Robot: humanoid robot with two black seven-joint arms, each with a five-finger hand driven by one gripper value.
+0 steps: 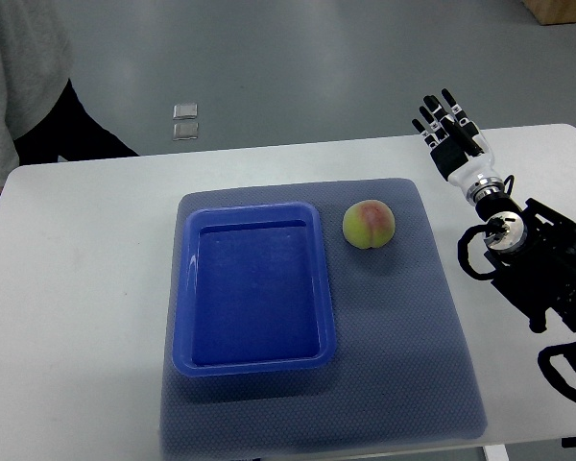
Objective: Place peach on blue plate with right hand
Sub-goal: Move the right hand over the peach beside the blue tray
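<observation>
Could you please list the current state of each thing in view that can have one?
peach: on the mat, right of the plate, not held.
blue plate: upright on the mat, empty.
grey mat: flat on the table, under plate and peach.
right hand: open, fingers extended, at the table's far right, apart from the peach.
left hand: not in view.

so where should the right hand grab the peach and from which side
Probably around the peach's widest middle, coming from above and from its right. It is round, sits free on the grey mat with nothing touching it, and the right hand is open on that side. The blue plate lies to its left.
</observation>
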